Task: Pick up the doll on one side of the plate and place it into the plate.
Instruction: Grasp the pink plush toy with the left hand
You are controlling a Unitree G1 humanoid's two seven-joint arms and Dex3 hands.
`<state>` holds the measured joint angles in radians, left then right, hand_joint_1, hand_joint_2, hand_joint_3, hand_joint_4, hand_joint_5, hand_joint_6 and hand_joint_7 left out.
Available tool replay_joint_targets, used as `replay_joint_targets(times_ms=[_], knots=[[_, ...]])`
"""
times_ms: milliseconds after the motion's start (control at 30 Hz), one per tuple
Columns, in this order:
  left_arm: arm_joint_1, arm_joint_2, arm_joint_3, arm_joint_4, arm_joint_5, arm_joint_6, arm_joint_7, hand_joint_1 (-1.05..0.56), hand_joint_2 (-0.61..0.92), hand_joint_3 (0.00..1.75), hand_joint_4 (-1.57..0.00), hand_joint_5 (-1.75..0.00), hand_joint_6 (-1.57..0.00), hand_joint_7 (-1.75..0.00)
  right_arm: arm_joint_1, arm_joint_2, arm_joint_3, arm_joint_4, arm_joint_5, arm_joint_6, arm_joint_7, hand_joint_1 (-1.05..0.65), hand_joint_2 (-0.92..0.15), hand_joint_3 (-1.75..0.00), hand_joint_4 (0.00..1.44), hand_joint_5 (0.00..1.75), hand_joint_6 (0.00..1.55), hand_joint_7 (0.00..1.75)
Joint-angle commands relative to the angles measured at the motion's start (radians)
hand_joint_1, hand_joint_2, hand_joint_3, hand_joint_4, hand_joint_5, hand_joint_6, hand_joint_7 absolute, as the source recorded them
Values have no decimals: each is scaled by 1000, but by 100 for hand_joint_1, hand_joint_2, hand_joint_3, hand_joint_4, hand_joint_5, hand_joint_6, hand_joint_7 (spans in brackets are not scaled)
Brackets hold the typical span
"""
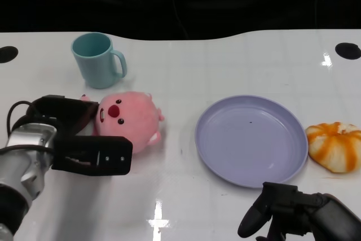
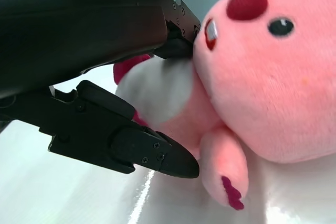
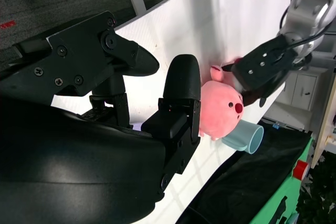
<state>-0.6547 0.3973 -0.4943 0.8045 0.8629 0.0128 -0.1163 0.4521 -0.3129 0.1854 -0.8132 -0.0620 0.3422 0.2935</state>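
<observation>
A pink plush doll (image 1: 130,119) with a red nose lies on the white table, left of the lilac plate (image 1: 251,139). My left hand (image 1: 79,139) reaches in from the left, with fingers behind the doll and a finger (image 1: 93,156) in front of it. In the left wrist view one finger (image 2: 176,30) touches the doll (image 2: 262,77) by its face, and the other finger (image 2: 131,145) lies close under its white belly. The doll rests on the table. My right hand (image 1: 287,213) hovers near the table's front edge, below the plate, holding nothing.
A teal mug (image 1: 96,59) stands just behind the doll. An orange and white plush (image 1: 335,145) lies against the plate's right rim. The right wrist view shows the doll (image 3: 223,108), the mug (image 3: 244,135) and my left hand (image 3: 262,66) beyond my right hand's fingers (image 3: 178,108).
</observation>
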Motion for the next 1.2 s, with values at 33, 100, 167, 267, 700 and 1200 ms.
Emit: replay_joint_targets(times_ms=[33, 100, 167, 267, 700, 1200], knots=[[-7, -36, -31, 110, -15, -12, 10, -67, 92, 0, -31, -17, -41, -2, 10, -11, -10, -22, -3, 8, 0, -12, -66, -89, 64, 157, 60, 121], [-17, -55, -44, 167, -20, -17, 26, -65, 92, 1, -33, -15, -44, -2, 14, -11, -9, -27, -3, 12, -1, -13, -66, -88, 64, 157, 60, 121], [-23, -72, -53, 214, -29, -26, 42, -58, 92, 3, -44, -14, -56, -4, 16, -11, -8, -34, -2, 18, -1, -13, -66, -89, 64, 157, 60, 121], [-21, -95, -41, 269, -65, -42, 87, -46, 92, 3, -76, -18, -83, -7, 19, -11, -7, -42, -1, 21, -1, -14, -65, -89, 65, 157, 60, 122], [57, -107, 13, 307, -178, -136, 333, -23, 92, 27, -79, -174, -65, -172, 9, 0, -20, -17, 29, 14, 2, -15, -65, -91, 64, 158, 60, 122], [231, -77, 223, -63, -437, -299, 316, -12, 40, 137, -97, -175, -78, -175, -9, 3, -35, 15, 39, 8, 2, -11, -65, -93, 63, 158, 59, 123]])
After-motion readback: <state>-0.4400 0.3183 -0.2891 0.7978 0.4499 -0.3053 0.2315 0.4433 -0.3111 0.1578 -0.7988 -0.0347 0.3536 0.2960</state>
